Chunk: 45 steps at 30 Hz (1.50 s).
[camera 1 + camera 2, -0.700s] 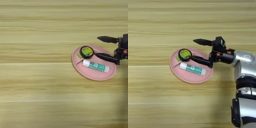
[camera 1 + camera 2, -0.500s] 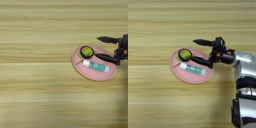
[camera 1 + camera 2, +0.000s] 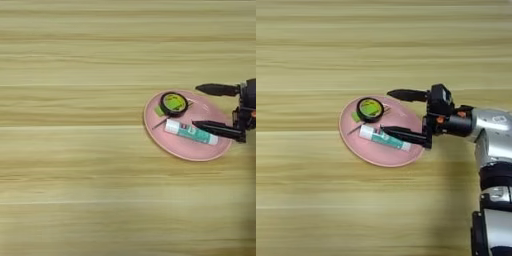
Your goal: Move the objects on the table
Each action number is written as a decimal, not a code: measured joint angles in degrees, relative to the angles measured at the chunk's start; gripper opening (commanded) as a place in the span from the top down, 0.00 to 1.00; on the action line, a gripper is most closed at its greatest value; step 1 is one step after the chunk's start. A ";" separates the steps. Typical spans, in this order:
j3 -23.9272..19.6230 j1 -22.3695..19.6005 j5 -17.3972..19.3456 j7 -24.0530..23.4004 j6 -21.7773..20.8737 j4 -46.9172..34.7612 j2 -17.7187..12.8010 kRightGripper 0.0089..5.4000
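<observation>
On the wooden table (image 3: 75, 165) lies a pink oval plate (image 3: 363, 152). In it rest a white glue stick with a teal-green label (image 3: 385, 138) and, behind it, a black tape roll with a yellow-green inside (image 3: 370, 108). The same glue stick (image 3: 191, 131) and tape roll (image 3: 173, 103) show in the left eye view. My right gripper (image 3: 387, 112) reaches in from the right over the plate and is open. One black finger points above the plate's far rim; the other lies over the glue stick's right end. Nothing is held.
A small green block with a thin stick (image 3: 357, 119) lies in the plate just left of the tape roll. My silver forearm (image 3: 491, 127) runs along the right side of the right eye view.
</observation>
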 measured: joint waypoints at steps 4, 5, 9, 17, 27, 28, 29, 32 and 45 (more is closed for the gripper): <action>1.59 0.54 -2.88 -1.06 -2.25 0.50 -0.41 0.01; 1.85 0.58 -3.09 -1.09 -2.42 0.84 -0.44 0.01; 2.41 0.67 -4.46 -1.30 -3.75 2.05 -0.48 0.01; 4.22 0.71 -7.65 -3.57 -7.40 5.67 -0.46 0.01; 7.18 0.69 -12.15 -6.98 -12.44 10.15 -0.31 0.01; 7.36 0.68 -12.54 -7.51 -12.83 10.50 -0.26 0.01; 7.44 0.67 -12.95 -7.59 -13.29 10.65 -0.23 0.01; 7.72 0.41 -13.20 -8.30 -13.67 11.17 -0.16 0.01; 11.68 -2.28 -18.63 -13.92 -14.81 15.63 0.32 0.01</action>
